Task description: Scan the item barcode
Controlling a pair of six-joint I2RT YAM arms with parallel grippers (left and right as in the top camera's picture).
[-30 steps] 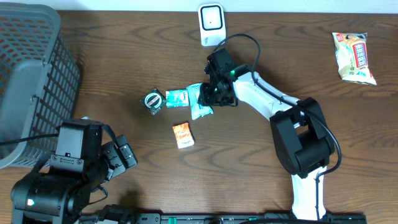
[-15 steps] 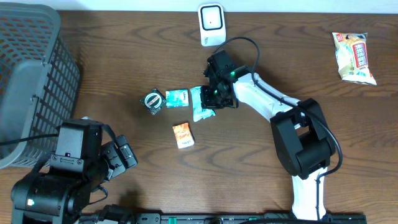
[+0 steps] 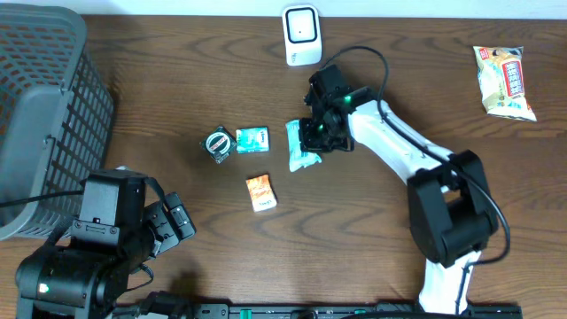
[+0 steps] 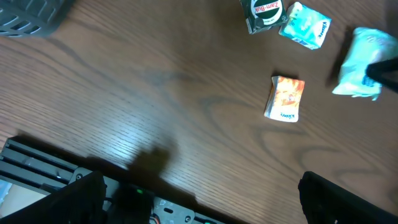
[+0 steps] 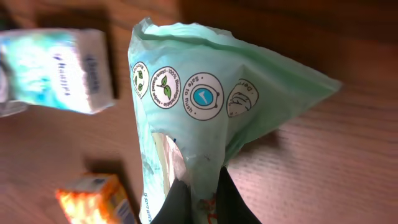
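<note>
Rightward goes the wipes packet [image 3: 299,154], clear of the tissue pack [image 3: 252,139], right gripper [image 3: 312,138] pinched tight on it; left gripper [image 3: 174,221] sits wide open.

From my station I see 1 piece of furniture: a dark brown table [image 3: 177,80] whose wood grain runs left to right, filling nearly the whole overhead view. Beyond its far edge lies a thin pale strip [image 3: 425,7]; I cannot tell whether that is wall or floor. A grey mesh basket [image 3: 35,97] sits at the far left corner, cut off by the frame. The light is soft. In the left wrist view it lays a dull whitish sheen across the grain, with 1 dark blurred shadow near the front edge. In the right wrist view the wood looks warmer and reddish.
</note>
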